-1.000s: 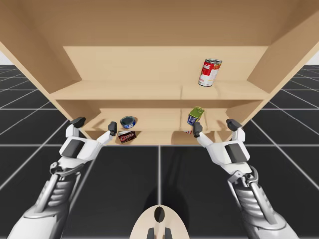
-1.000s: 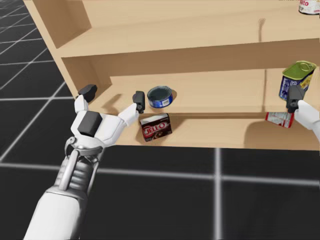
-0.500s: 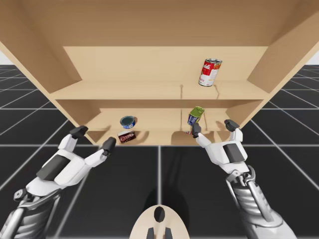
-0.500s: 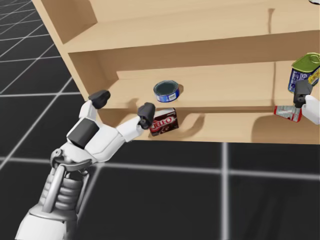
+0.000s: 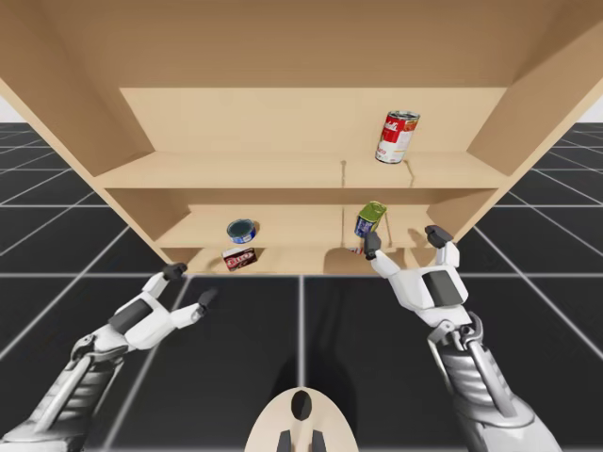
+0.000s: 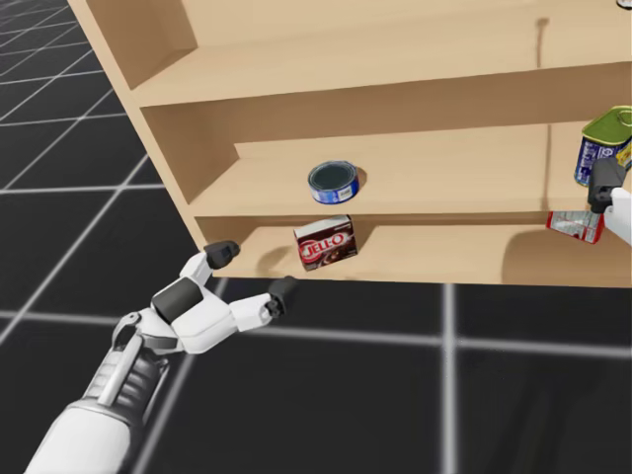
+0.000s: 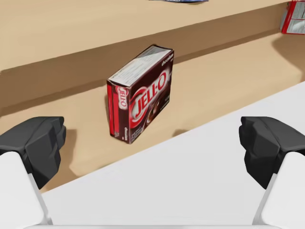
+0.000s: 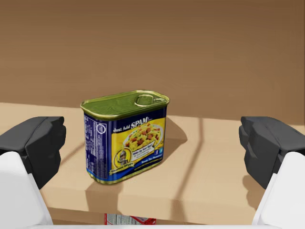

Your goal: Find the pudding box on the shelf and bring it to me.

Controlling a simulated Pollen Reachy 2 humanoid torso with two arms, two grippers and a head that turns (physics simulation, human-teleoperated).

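Our left hand (image 7: 152,148) is open, fingers spread wide and holding nothing. It hovers just short of the front edge of the shelf (image 5: 283,169), low down by the bottom board. Straight ahead of it, in line with the gap between the fingers but not touching them, stands the pudding box (image 7: 140,95). The box is dark red and upright on the lowest board, near the front edge, turned at an angle but with its broad front towards us. Our right hand (image 8: 152,148) is open too and empty, facing a rectangular green-lidded can (image 8: 125,136) on the middle board without touching it. We judge that the box has been found and the reach for it is in hand, with the grasp not yet made. The next move calls for easing the left hand forward until the fingers flank the box, probably with a turn of the wrist to match its angle, then closing on it. Counting outward, there is one pudding box and three cans: the rectangular one, a flat blue round tin (image 6: 333,182) on the board above the box, and a tall red-and-white can (image 5: 398,137) on the upper board. There is also one small red-and-white packet (image 6: 573,225) on the lowest board, partly hidden.
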